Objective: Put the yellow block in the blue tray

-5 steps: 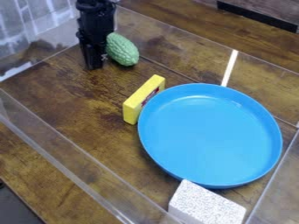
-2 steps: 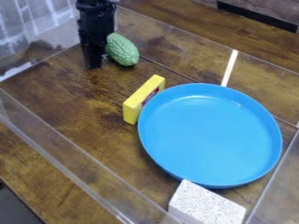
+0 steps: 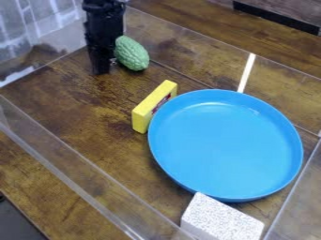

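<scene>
I read the end effector as closed, beside the melon. The block lies at the tray's ten o'clock.

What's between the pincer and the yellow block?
Camera view: the green bumpy oval sits beside the pincer; beyond it, bare wood to the yellow block.

Single raised camera
It looks obliquely down over the wooden table, with the blue tray toward four o'clock.
</scene>
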Motion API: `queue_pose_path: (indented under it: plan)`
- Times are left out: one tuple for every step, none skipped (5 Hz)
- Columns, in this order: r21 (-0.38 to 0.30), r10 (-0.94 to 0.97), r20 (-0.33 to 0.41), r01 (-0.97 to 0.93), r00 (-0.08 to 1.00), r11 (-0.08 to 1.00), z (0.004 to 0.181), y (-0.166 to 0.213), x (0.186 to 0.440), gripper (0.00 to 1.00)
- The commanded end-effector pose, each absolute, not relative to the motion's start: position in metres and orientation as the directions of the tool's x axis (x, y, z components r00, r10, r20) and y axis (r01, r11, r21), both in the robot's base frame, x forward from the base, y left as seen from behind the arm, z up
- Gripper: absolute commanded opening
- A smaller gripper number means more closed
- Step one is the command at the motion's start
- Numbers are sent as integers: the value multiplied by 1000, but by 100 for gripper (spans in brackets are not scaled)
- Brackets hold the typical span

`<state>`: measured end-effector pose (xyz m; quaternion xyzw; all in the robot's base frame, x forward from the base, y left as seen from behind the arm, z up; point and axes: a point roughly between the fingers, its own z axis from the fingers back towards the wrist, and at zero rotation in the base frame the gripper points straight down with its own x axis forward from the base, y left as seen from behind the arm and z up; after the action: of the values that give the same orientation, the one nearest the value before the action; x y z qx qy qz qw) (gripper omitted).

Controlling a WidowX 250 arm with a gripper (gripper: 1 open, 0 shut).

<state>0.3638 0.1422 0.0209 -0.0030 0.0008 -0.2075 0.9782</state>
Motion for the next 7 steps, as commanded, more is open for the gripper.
queue_pose_path:
  plan:
    - [49, -423, 61, 420, 904, 906, 52, 140, 379, 0]
    - [41, -422, 63, 420, 905, 907, 54, 139, 379, 0]
    - [32, -419, 66, 418, 905, 908, 54, 139, 380, 0]
    - [20, -416, 69, 415, 907, 909, 53, 139, 379, 0]
    - [7, -408, 72, 409, 910, 912, 51, 140, 379, 0]
    - [-6, -403, 76, 404, 912, 915, 49, 139, 378, 0]
    - [-18, -397, 80, 400, 914, 917, 48, 138, 377, 0]
